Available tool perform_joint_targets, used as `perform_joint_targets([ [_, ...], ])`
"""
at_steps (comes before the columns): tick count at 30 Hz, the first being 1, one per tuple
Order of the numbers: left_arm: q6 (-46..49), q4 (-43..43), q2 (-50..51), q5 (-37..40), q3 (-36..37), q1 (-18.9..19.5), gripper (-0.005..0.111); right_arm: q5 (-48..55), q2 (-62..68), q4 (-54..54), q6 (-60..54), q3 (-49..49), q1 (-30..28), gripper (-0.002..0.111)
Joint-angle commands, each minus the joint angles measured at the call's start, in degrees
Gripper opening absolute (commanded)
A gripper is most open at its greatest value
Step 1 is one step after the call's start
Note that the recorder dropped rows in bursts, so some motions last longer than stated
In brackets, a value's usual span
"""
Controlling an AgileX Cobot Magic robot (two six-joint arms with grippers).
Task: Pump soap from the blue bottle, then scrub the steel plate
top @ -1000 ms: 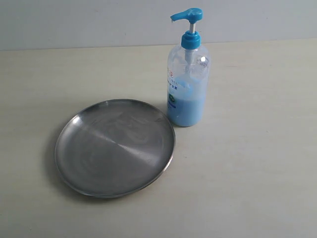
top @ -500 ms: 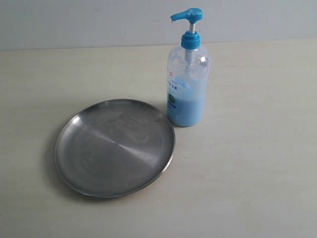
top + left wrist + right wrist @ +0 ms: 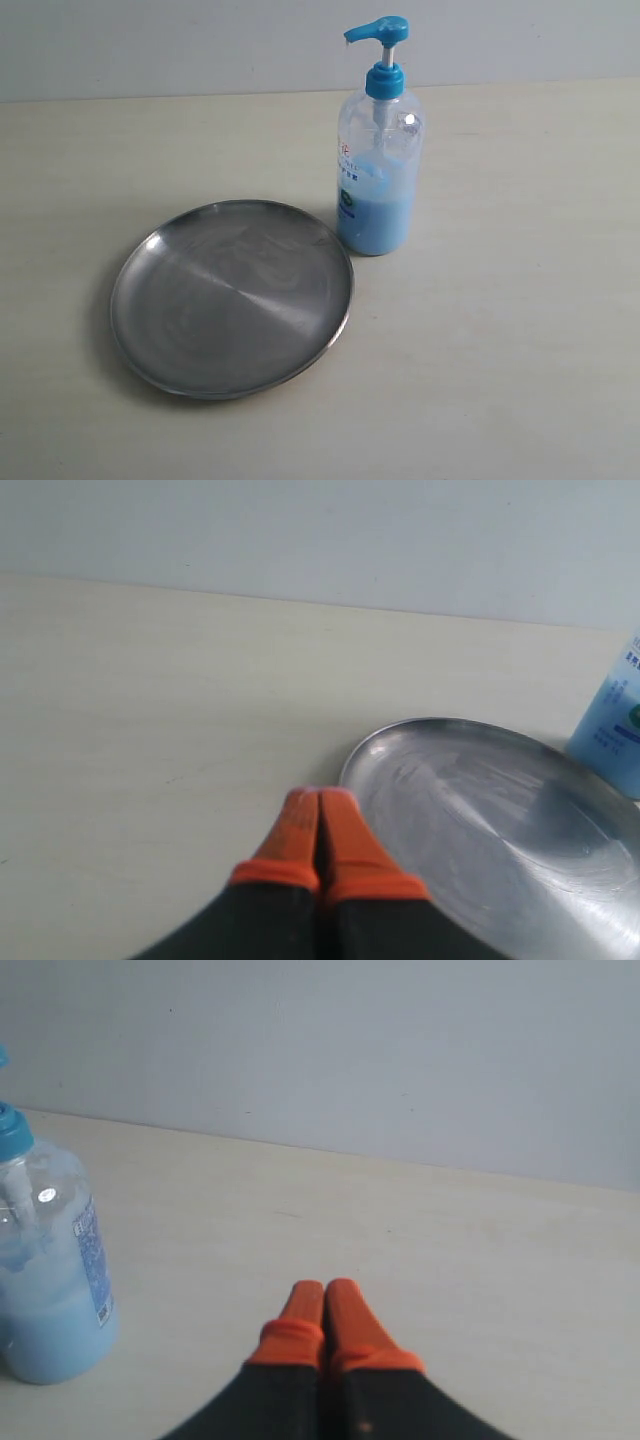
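**Resting side by side on the table: plate and bottle, both pincers clenched on nothing**

In the exterior view the steel plate (image 3: 232,297) lies flat on the pale table (image 3: 520,350), in the lower left of the frame. Its shiny grey surface carries faint cloudy swirls. Whether these are residue or reflection cannot be told.

The blue bottle (image 3: 378,190) stands upright just beyond the plate's upper right rim, a little right of centre. It is very close to the rim, and a narrow strip of table seems to show between them. The bright blue pump head (image 3: 380,30) is raised, with its spout pointing towards the left of the frame, roughly over the plate's far edge.

The soap (image 3: 375,218) fills about the lower half of the clear body as a pale blue creamy liquid. A small label (image 3: 347,180) with red and green print sits on the bottle's left side. A plain light wall (image 3: 200,45) runs along the top of the frame behind the table.

The left wrist view shows the left pincer (image 3: 318,798) with its orange tips pressed together and nothing between them. It hovers over bare table just beside the plate's rim.

The right wrist view shows the right pincer (image 3: 325,1288) closed tight in the same way and empty. It is over open table, with the bottle standing off to one side and well clear of the tips.
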Motion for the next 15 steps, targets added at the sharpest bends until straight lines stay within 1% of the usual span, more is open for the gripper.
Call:
perform_joint_targets([
  [1, 0.04, 0.07, -0.32, -0.42, 0.18, 0.08, 0.000, -0.76, 0.12, -0.18, -0.10, -0.39, -0.21, 0.000],
  [4, 0.04, 0.07, -0.32, -0.42, 0.18, 0.08, 0.000, -0.76, 0.12, 0.34, 0.00, -0.39, -0.21, 0.000],
  [8, 0.04, 0.07, -0.32, -0.42, 0.18, 0.08, 0.000, -0.76, 0.86, 7.73, 1.77, -0.39, -0.21, 0.000],
  [11, 0.04, 0.07, -0.32, -0.42, 0.18, 0.08, 0.000, 0.36, 3.69, 9.98, -3.60, -0.39, -0.21, 0.000],
  [14, 0.04, 0.07, -0.32, -0.42, 0.18, 0.08, 0.000, 0.92, 7.65, 16.19, -10.37, -0.50, -0.21, 0.000],
  [15, 0.04, 0.07, -0.32, -0.42, 0.18, 0.08, 0.000, 1.55, 9.29, 20.33, -15.18, -1.07, -0.21, 0.000],
])
